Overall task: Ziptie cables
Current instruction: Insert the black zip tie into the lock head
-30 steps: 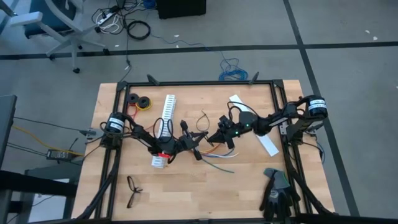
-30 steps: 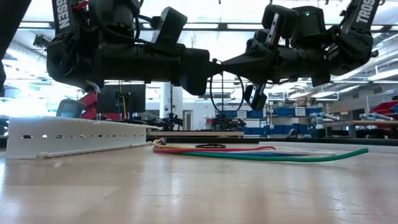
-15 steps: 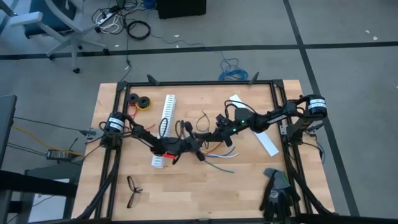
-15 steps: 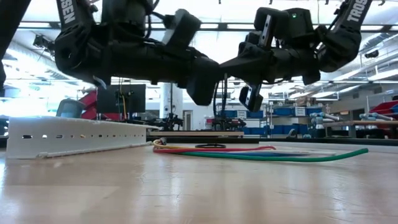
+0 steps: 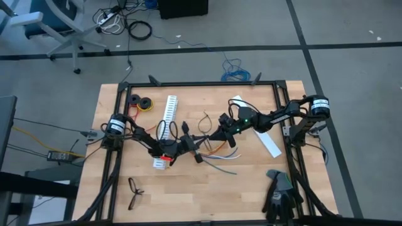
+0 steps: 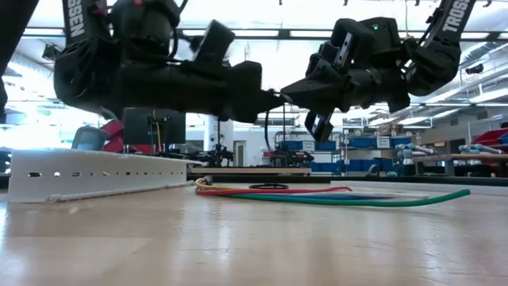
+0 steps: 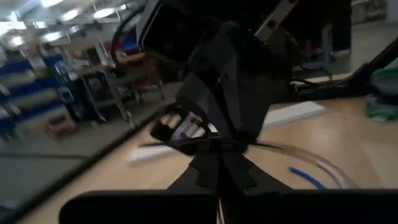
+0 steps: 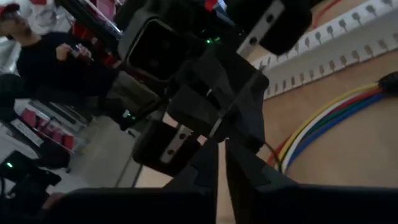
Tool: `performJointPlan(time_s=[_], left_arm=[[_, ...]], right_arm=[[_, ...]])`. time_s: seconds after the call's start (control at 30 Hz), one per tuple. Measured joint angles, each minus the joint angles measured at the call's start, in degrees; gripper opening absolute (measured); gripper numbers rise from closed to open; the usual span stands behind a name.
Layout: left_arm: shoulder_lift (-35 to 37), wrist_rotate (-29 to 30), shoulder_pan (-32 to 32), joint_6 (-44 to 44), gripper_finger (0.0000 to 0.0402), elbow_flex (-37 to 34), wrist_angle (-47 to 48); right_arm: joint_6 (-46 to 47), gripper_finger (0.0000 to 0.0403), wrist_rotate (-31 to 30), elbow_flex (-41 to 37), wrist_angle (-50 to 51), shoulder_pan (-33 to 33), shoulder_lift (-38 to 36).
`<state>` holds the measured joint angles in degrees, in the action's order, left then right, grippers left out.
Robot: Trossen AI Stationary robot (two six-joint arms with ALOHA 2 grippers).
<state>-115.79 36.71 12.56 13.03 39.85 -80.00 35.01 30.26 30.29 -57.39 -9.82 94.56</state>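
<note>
From above, your two arms met tip to tip over mid-table: left gripper [image 5: 200, 143] clamped shut on a ziptie [image 5: 205, 123], right gripper [image 5: 217, 134] nearly closed, its hold unclear. The cables [image 5: 220, 158] lay just below them. Down low, "TROSSEN" lettering showed in part on each arm, cables [image 6: 317, 194] flat beside the slotted strip [image 6: 95, 175]. Left wrist: ziptie [image 7: 205, 144] crossed your pinched fingers [image 7: 217, 168].

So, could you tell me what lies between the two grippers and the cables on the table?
Only air: in the low view the left gripper and right gripper meet well above the cables.
</note>
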Motion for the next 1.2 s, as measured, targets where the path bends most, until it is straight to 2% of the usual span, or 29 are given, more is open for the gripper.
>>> performJointPlan(time_s=[0.2,0.3,0.4,0.5,0.63,0.73,0.8,1.2], left_arm=[[0.0,-0.64,-0.21,-11.05,0.0001,-2.9,-0.11],[-0.02,-4.76,-0.6,-15.89,0.0001,-3.45,-0.34],[-0.02,-9.44,-1.46,-22.37,0.0001,-3.45,-0.38],[-0.03,-14.27,-2.8,-29.17,0.0001,-3.47,-0.11],[-0.07,-22.66,-4.82,-36.16,0.0001,-3.47,-0.4],[-0.07,-26.19,-6.17,-38.63,0.0001,-3.47,0.06],[-0.07,-28.36,-6.84,-38.69,0.0001,-3.47,0.14],[-0.07,-41.21,-10.31,-37.02,0.0001,-2.82,0.03]], right_arm=[[-9.08,0.0082,-0.56,-0.01,0.23,-0.26,0.0],[-19.13,0.0098,-1.31,-0.02,1.09,-0.52,-0.01],[-30.54,0.0102,-5.94,-0.02,3.97,1.2,-0.02],[-43.52,0.0099,-13.94,-0.02,8.48,4.56,-0.02],[-60.08,0.0093,-29.73,-0.05,10.93,10.16,-0.02],[-67.83,0.0089,-41.17,-0.05,10.11,13.96,-0.02],[-69.75,0.0086,-46.53,-0.05,9.26,15.51,-0.04],[-80.69,0.0072,-47.4,0.7,8.35,17.62,-0.04]])
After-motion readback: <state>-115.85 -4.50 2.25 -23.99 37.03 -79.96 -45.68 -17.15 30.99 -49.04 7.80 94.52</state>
